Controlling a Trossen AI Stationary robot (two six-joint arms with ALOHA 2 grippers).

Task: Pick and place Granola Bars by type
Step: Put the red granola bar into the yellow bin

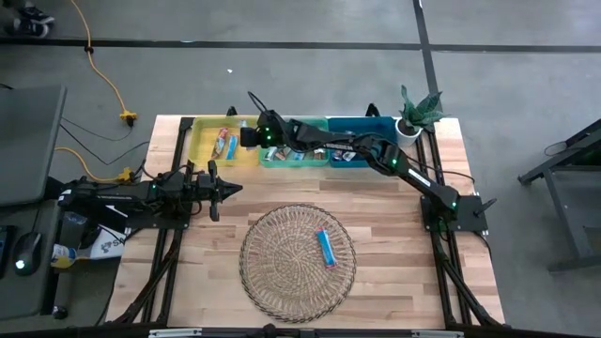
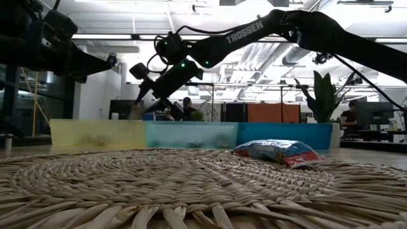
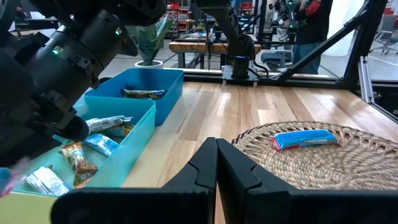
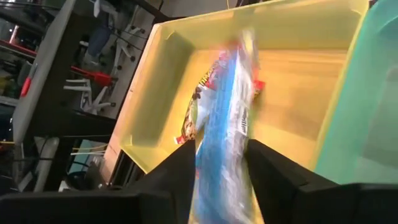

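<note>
One blue bar [image 1: 325, 248] lies on the wicker mat [image 1: 272, 272].

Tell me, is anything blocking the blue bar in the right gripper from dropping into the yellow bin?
Nothing visible does. The right gripper is above the yellow bin, the blue bar between its fingers. Below are only bars already in the bin, with bare floor beside them.

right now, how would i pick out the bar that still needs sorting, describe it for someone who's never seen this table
Find the round woven wicker mat in the middle of the wooden table's near half. One flat, oblong, bright blue wrapped granola bar lies on its right part. It is the only bar outside the yellow, teal and blue plastic bins lined along the far edge.
</note>
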